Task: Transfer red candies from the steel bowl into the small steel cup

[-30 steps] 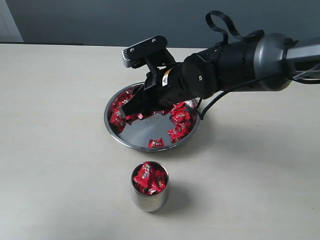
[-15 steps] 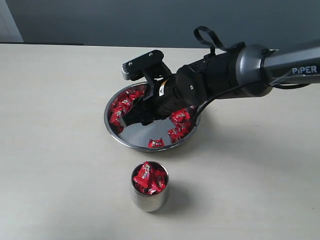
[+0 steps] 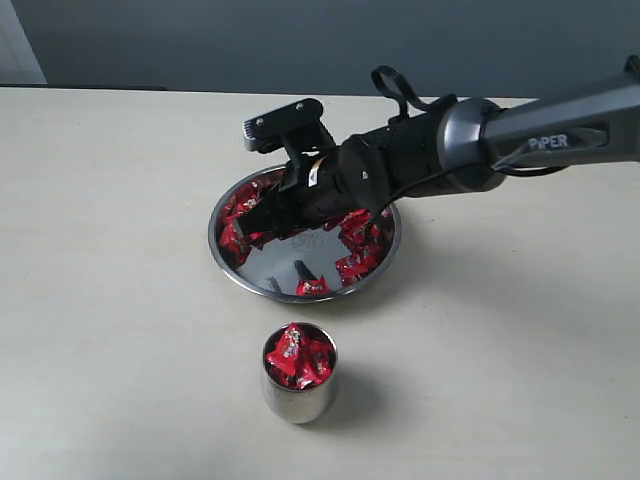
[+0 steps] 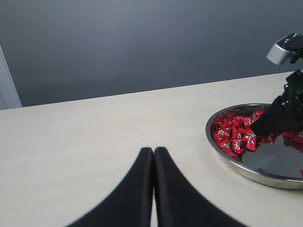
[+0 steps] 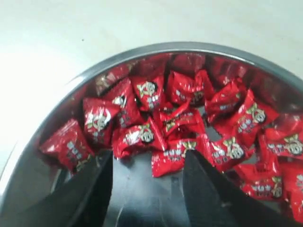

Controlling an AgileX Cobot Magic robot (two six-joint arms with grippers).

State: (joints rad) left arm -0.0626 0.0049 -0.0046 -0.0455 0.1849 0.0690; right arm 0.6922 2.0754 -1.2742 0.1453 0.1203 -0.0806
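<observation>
Hovers with right hand (image 5: 147, 163) spread over candies (image 5: 142, 135) in bowl (image 3: 285, 257), left hand (image 4: 154, 153) pressed together; light, crinkly, slippery, best pinched across the middle.

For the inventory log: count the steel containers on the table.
2. The bowl sits farther back, the right tool inside it among candies; the cup stands apart, nearer the camera, heaped with candies. None appears hidden.
</observation>
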